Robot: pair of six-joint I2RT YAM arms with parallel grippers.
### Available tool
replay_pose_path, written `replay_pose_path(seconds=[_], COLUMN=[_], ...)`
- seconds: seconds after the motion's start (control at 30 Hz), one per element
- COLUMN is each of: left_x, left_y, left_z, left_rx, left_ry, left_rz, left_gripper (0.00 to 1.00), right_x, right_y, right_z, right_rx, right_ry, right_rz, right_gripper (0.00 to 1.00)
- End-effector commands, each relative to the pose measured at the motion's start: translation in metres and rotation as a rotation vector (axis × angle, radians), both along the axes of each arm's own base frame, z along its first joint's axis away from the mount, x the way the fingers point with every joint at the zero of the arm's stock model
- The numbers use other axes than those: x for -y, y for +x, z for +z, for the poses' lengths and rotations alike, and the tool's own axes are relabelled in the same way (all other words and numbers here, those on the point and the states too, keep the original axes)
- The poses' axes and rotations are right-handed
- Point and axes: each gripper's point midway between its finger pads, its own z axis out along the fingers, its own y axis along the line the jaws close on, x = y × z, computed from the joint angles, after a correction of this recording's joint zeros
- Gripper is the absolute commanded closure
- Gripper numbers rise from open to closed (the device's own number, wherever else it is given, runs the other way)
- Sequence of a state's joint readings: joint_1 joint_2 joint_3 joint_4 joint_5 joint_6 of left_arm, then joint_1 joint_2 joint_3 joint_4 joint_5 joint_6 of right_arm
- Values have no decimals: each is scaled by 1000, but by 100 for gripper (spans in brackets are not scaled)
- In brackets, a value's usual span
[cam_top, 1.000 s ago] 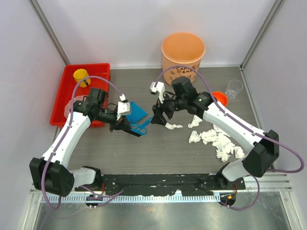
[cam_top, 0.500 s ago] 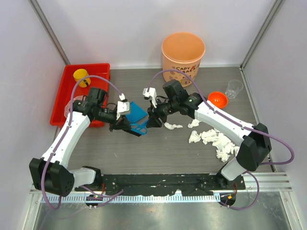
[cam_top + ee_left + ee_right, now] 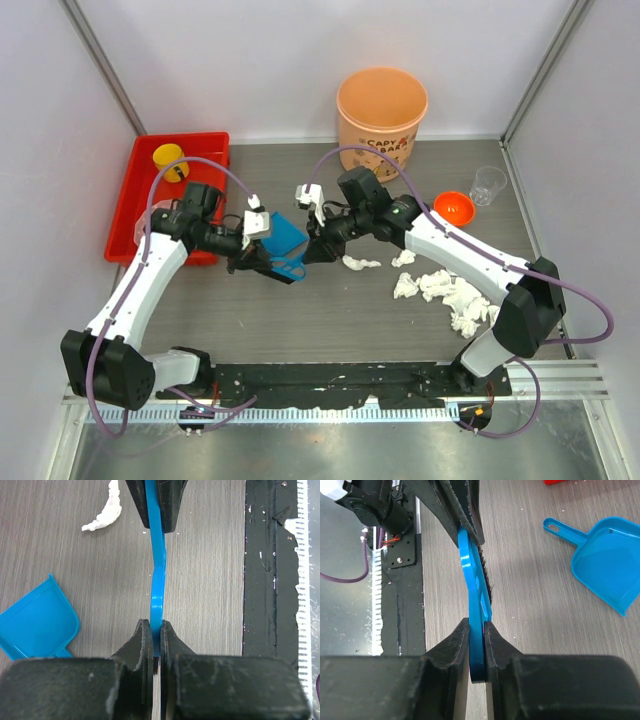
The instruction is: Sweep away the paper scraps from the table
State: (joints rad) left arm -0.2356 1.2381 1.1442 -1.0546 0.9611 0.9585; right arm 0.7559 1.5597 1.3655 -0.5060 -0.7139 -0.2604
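Here, the paper scraps [image 3: 450, 295] are seen heaped on the right part of the tabletop [image 3: 330, 320], and a stray wad [image 3: 360, 263] lies apart from the heap, nearer the centre and close to the right gripper [image 3: 315, 250]. A blue brush [image 3: 157, 575] is held off to the left of the scraps, pinched at one end by the right gripper and at the other by the left gripper [image 3: 262, 264], each pair of fingers being pressed flat against the thin handle. The right arm is folded at its elbow by the right wall, and its forearm is stretched leftward above the heap. The left arm is raised from its base, bent beside the red tray [image 3: 140, 200], and turned right, so that the two wrists meet mid-table. A blue dustpan [image 3: 285, 233] is laid flat just behind the grippers. An orange bucket [image 3: 382, 105] is stood at the back wall.
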Motion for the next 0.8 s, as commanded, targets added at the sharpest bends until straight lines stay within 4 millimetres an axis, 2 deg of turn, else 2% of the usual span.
replay_pose_path(seconds=[0.0, 0.1, 0.17, 0.2, 0.23, 0.27, 0.33, 0.57, 0.77], left_x=[5, 4, 4, 4, 5, 5, 6, 7, 7], left_y=[-1, 0, 1, 0, -1, 0, -1, -1, 0], left_z=[18, 15, 13, 13, 14, 14, 16, 20, 20], left_rx=[36, 35, 25, 25, 19, 20, 20, 29, 33], left_ry=[-38, -30, -27, -27, -32, -33, -41, -51, -48], left_rz=[-20, -16, -12, -12, -14, -16, -21, -24, -21], left_gripper=[100, 100, 100, 100, 100, 100, 100, 100, 100], right_x=[-7, -6, -5, -3, -2, -2, -2, -4, -2], right_y=[3, 2, 3, 4, 3, 3, 2, 3, -1], right_z=[42, 47, 46, 49, 48, 49, 50, 47, 36], right_rx=[98, 113, 118, 132, 134, 139, 144, 126, 104], right_ry=[96, 102, 101, 104, 104, 109, 113, 109, 80], right_rz=[14, 10, 4, -6, -9, -7, -3, 2, 16], right_gripper=[88, 99, 98, 69, 60, 56, 56, 68, 64])
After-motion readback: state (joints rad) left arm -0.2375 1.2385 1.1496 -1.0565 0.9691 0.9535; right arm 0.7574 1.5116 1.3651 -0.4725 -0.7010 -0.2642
